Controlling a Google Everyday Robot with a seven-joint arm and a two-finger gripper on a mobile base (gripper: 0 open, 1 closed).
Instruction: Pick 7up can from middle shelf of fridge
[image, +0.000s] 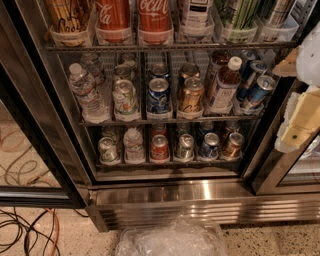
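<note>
The fridge (200, 199) stands open in front of me. The 7up can (125, 97), pale whitish-green with a silver top, stands at the front of its lane on the middle shelf (170, 121). It is between a water bottle (86, 92) on its left and a blue Pepsi-style can (159, 95) on its right. More cans stand behind it. My gripper (299, 122), cream and white, is at the right edge of the view, outside the fridge beside the black door frame. It is far to the right of the 7up can and touches nothing on the shelf.
A gold-brown can (191, 95), a capped bottle (225, 84) and blue cans (256, 86) fill the shelf's right side. Red Coca-Cola cans (134, 20) stand on the rack above, several cans (160, 147) below. The open glass door (30, 150) is left; cables (30, 232) and a clear plastic bag (170, 240) lie on the floor.
</note>
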